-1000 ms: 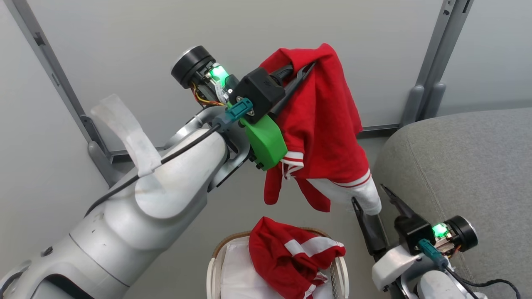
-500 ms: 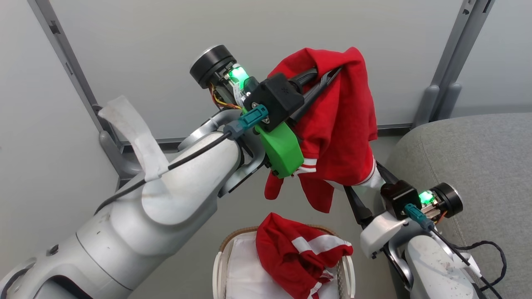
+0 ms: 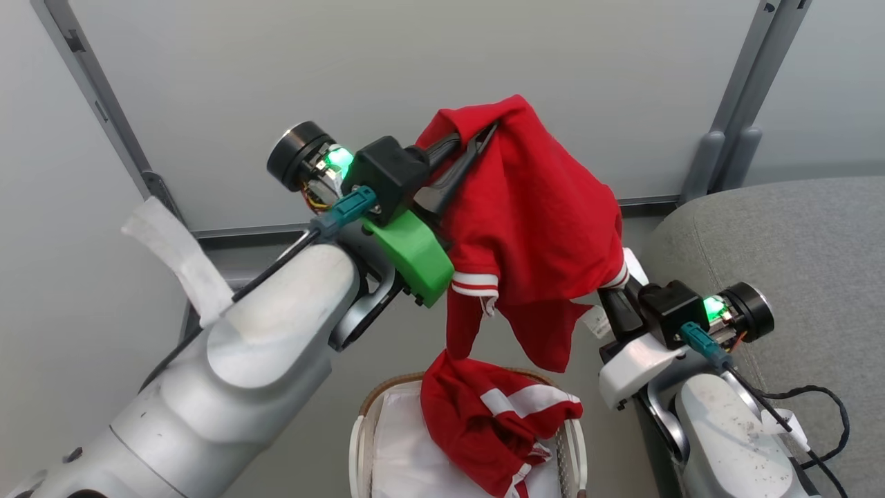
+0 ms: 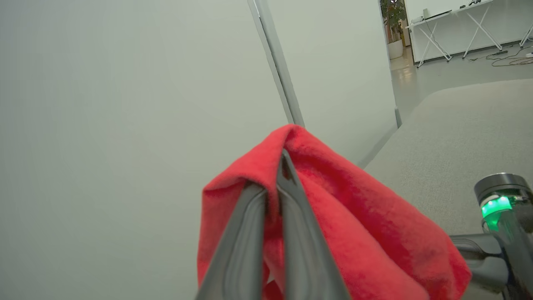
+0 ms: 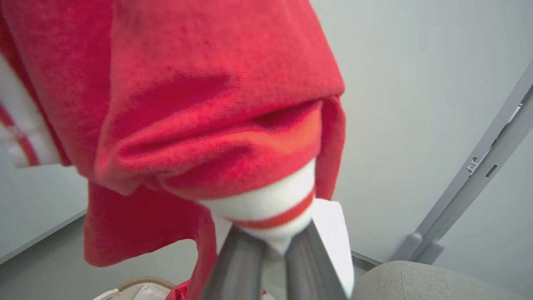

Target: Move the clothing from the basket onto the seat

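With the left pincer (image 3: 477, 138) shut tight, grips a high fold of the striped-cuff garment (image 3: 539, 221); with the right pincer (image 5: 272, 241), equally narrow, pinches its white cuff. Holds the red cloth slung between the two, above the basket (image 3: 361, 443) and just left of the seat (image 3: 781, 263). Leaves the banded garment (image 3: 498, 422) heaped in the basket and spilling over its rim, under the dangling sleeve; cannot tell whether touching. Looks like mid-carry of the first piece. Next, probably: open the left pincer, swing the right arm right over the seat, lower, let go, then return for the second.
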Available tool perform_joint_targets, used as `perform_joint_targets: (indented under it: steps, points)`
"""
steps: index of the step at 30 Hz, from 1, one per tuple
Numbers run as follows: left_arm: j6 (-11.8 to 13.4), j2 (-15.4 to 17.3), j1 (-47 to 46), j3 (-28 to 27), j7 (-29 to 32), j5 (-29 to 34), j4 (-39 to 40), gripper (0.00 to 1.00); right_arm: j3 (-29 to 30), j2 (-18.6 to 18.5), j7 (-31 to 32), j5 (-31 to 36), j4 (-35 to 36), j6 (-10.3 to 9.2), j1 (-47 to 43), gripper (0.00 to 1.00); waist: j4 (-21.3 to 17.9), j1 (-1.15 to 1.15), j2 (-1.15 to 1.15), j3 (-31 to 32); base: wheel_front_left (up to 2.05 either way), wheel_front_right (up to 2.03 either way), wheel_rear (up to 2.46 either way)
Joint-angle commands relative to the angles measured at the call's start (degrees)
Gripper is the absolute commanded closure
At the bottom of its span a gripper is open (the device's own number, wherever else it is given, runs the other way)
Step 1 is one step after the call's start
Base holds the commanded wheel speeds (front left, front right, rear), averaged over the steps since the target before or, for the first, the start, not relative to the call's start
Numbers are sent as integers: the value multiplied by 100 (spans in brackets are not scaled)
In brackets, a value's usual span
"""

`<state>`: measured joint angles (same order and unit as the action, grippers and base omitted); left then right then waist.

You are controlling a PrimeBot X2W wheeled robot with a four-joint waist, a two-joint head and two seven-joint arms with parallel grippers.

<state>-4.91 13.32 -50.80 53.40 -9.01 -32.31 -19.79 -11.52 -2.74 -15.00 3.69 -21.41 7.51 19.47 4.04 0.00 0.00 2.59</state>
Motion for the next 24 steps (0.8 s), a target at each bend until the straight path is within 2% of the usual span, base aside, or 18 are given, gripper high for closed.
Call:
perform_joint_targets:
  steps: [1, 4, 5, 6, 7, 8, 9, 14, 18, 24]
  points:
    - [65, 17, 160, -81, -98, -92, -58, 99, 76, -27, -28, 37, 48, -4, 69, 100, -23, 0, 0, -20, 0, 0, 0]
    - [135, 22, 418, -147, -241, -221, -211, 91, 201, -24, -28, 71, 111, -4, 114, 100, -53, 0, 0, -43, 0, 0, 0]
    - [150, 10, 521, -176, -293, -265, -263, 85, 255, -26, -28, 93, 133, -4, 122, 100, -66, 0, 0, -52, 0, 0, 0]
    - [158, -10, 616, -203, -342, -314, -305, 72, 303, -25, -28, 104, 149, -4, 129, 100, -76, 0, 0, -59, 0, 0, 0]
    - [171, -30, 730, -238, -409, -366, -356, 51, 357, -25, -28, 122, 170, -4, 142, 100, -92, 0, 0, -72, 0, 0, 0]
    - [188, -41, 825, -267, -457, -407, -397, 11, 394, -24, -28, 136, 193, -4, 163, 100, -109, 0, 0, -86, 0, 0, 0]
    - [207, -56, 947, -298, -506, -431, -442, 0, 448, -24, -28, 157, 223, -4, 195, 100, -127, 0, 0, -103, 0, 0, 0]
    - [240, -148, 1495, -483, -618, -449, -661, 0, 702, -25, -28, 315, 383, -4, 281, 100, -201, 0, 0, -167, 0, 0, 0]
    - [312, -217, 1942, -771, -616, -205, -644, 0, 883, -25, -28, 405, 503, -4, 314, 100, -262, 0, 0, -210, 0, 0, 0]
    - [172, -372, 2607, -1238, -614, 38, -682, 0, 1159, -25, -28, 540, 637, -5, 294, 100, -332, 0, 0, -260, 0, 0, 0]
